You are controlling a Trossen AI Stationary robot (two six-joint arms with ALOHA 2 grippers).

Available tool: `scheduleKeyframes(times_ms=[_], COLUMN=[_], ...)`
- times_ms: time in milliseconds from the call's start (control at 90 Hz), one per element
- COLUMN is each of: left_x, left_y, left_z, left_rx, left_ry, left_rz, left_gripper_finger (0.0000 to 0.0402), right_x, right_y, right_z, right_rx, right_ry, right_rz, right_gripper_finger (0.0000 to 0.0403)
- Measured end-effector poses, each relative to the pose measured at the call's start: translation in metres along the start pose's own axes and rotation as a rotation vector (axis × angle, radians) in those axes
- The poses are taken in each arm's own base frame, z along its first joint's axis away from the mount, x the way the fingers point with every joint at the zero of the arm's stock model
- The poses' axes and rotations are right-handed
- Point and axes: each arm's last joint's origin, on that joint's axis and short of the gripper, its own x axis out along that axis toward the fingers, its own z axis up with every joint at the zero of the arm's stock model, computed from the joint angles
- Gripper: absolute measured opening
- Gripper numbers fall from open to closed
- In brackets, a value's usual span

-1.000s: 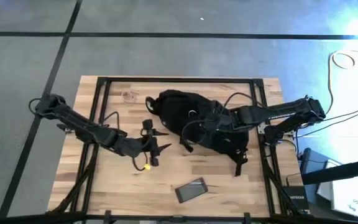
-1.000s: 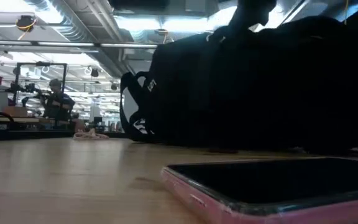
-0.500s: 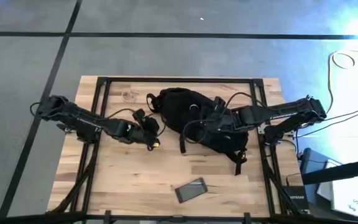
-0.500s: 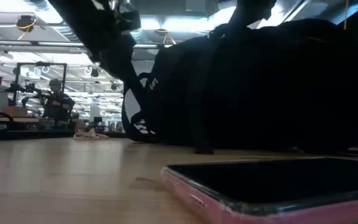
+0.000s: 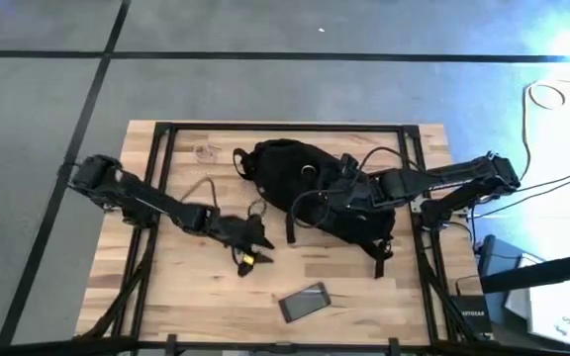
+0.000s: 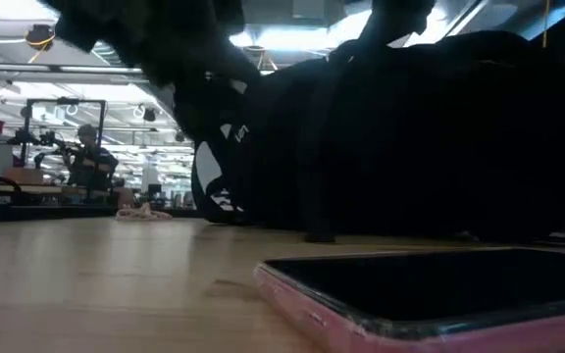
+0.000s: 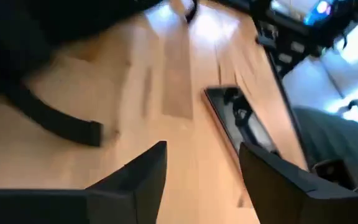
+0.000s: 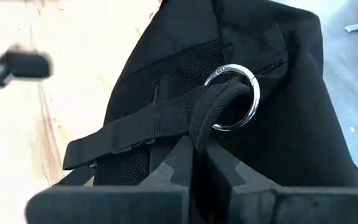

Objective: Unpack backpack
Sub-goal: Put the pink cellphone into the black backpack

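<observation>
The black backpack lies on the middle of the wooden table; in the low view it fills the background. My right gripper reaches in from the right and is shut on a strap on the pack's top side. My left gripper hovers just off the pack's near left side. It is open over bare wood with nothing between its fingers. A small yellow spot shows at its tip; what it is I cannot tell. My right gripper pinches a black webbing strap between its two fingers, just below the silver ring that the strap loops through. The fingers come at it slanting from the table's right. The backpack rests on the table; the strap lies against its fabric.
A phone in a pink case lies face up near the table's front edge, close to the low camera. A loose black strap trails over the wood. A small pale item sits at the far left of the table.
My left gripper first went toward the far edge, up to the backpack's left side, then drew back toward the near edge and a little to the right. The backpack and my right gripper have stayed where they were.
</observation>
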Motion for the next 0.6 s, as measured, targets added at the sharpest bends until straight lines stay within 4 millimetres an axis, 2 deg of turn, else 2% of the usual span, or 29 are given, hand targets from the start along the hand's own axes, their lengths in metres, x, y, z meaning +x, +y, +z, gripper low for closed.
scheduleKeyframes(times_ms=[56, 200, 344, 511, 600], left_x=[0.012, 0.044, 0.077, 0.097, 0.102], left_y=[-0.008, -0.031, -0.036, -0.052, -0.064], left_z=[-0.008, -0.013, -0.022, -0.03, -0.031], left_rx=[0.019, 0.153, 0.236, 0.392, 0.402], left_ry=[-0.011, -0.093, -0.068, -0.072, -0.092], left_rz=[-0.032, -0.07, -0.013, 0.017, 0.009], left_gripper_finger=[0.0203, 0.0239, 0.026, 0.0262, 0.0263], right_x=[0.001, 0.002, 0.004, 0.004, 0.004], right_y=[0.0, 0.0, -0.001, -0.002, -0.003], right_z=[-0.001, -0.004, -0.003, -0.003, -0.003], right_rx=[-0.005, -0.035, -0.052, -0.064, -0.07], right_ry=[0.003, 0.016, 0.018, 0.009, 0.01], right_rz=[0.0, -0.001, -0.001, -0.031, -0.036], right_gripper_finger=[0.0001, 0.0001, 0.0001, 0.0001, 0.0007])
